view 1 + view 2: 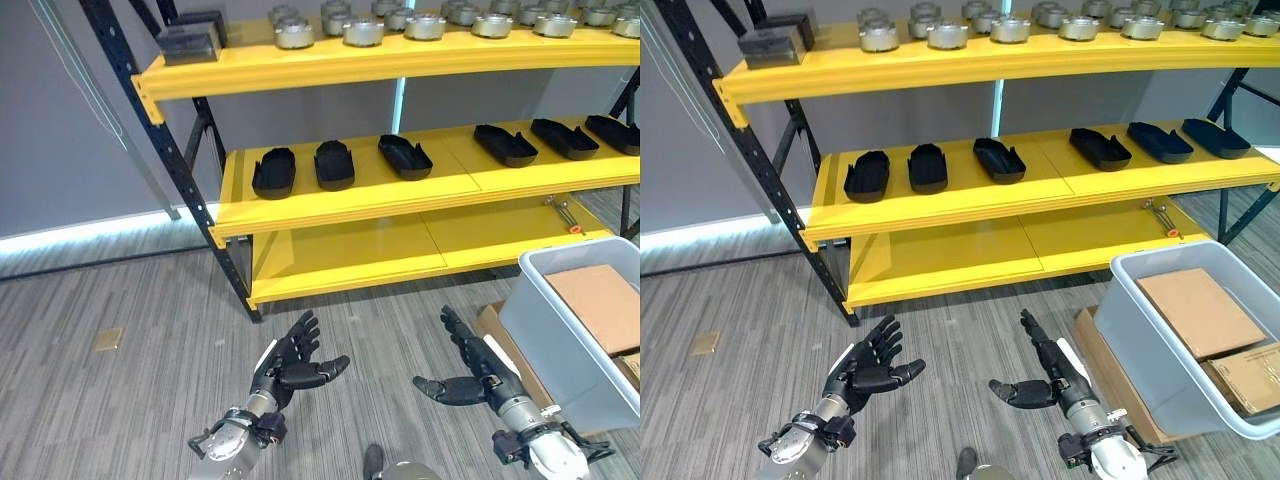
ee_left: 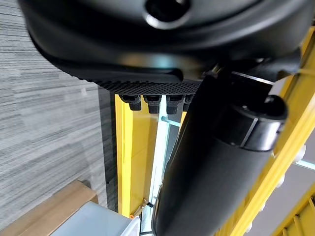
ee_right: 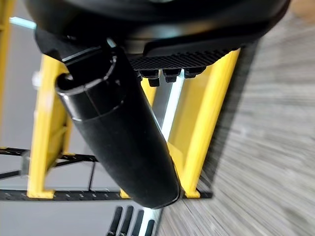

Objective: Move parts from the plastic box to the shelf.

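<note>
A grey plastic box (image 1: 560, 340) stands at the right, with brown cardboard pieces (image 1: 605, 305) inside it. The yellow shelf (image 1: 350, 200) rises ahead. Its middle level carries several black tray-shaped parts (image 1: 333, 165), and its top level holds a row of round metal parts (image 1: 363, 30). My left hand (image 1: 290, 365) hovers low over the floor in front of the shelf, fingers straight, holding nothing. My right hand (image 1: 475, 370) hangs just left of the box, fingers extended and thumb out, also without a load.
A dark block (image 1: 190, 42) sits at the left end of the top level. A metal tool with an orange tip (image 1: 563, 213) lies on the bottom level. A cardboard box (image 1: 1110, 375) lies under the plastic box. Grey striped floor (image 1: 130, 340) spreads before the shelf.
</note>
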Tool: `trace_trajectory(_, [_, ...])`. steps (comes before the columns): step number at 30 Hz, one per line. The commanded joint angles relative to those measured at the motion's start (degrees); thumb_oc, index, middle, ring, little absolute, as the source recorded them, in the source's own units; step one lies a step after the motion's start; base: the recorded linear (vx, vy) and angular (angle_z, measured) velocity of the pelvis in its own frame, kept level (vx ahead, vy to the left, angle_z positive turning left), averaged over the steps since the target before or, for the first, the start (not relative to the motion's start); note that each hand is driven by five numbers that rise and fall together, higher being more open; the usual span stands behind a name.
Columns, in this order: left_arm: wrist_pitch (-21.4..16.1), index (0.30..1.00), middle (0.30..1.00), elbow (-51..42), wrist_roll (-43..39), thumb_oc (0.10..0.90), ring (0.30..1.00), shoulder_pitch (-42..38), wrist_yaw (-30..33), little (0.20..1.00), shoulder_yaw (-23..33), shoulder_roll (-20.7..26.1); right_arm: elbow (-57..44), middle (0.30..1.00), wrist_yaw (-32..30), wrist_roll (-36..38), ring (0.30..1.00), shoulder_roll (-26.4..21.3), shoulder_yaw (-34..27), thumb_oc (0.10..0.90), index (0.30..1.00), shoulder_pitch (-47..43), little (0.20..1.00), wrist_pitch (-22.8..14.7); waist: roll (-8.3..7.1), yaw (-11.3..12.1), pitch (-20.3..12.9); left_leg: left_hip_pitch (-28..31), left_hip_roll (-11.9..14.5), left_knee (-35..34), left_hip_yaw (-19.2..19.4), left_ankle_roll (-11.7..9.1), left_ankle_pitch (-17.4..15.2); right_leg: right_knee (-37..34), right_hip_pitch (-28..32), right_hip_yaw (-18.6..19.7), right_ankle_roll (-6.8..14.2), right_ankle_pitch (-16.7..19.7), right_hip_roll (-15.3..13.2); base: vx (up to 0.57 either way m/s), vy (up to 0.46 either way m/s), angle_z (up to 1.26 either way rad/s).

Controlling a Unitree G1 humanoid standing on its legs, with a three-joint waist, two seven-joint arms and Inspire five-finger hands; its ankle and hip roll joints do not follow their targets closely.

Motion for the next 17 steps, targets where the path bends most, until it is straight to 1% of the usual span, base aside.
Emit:
trace_trajectory(1, [-7.23,1.0,1.0,-4.29,2.34,0.9,1.0,-2.57,1.42,1.0,3.34,-0.03,-5.0,1.0,-1.68,3.71,1.0,0.93,0.33,0.9,1.0,-4.52,1.0,-4.77,-1.65,-1.13,-3.67,-2.81,-1.52,-0.18,-1.37,1.4,1.23,-2.32,7.36,1.34,5.5,5.77,-9.23,0.01,0.131,-0.11])
trace_trajectory(8, [-7.56,1.0,1.0,-4.15,2.87,0.9,1.0,-1.92,2.28,1.0,4.68,-0.67,-3.66,1.0,-1.64,4.25,1.0,1.7,1.36,0.9,1.0,-4.7,1.0,-4.44,-2.87,-1.18,-4.56,-2.27,-2.48,-0.22,-1.21,2.32,0.22,-1.99,7.12,2.17,5.75,5.94,-9.93,0.02,0.037,0.01])
trace_trajectory(17, [-7.49,1.0,1.0,-4.1,2.87,0.9,1.0,-0.34,2.38,1.0,5.92,-1.15,-3.59,1.0,-0.92,5.05,1.0,1.25,1.94,0.9,1.0,-3.97,1.0,-4.63,-3.17,-1.2,-5.5,-1.87,-1.72,-0.25,-1.11,1.89,0.64,-3.24,8.22,1.89,5.48,5.94,-9.28,0.02,-0.014,-0.06])
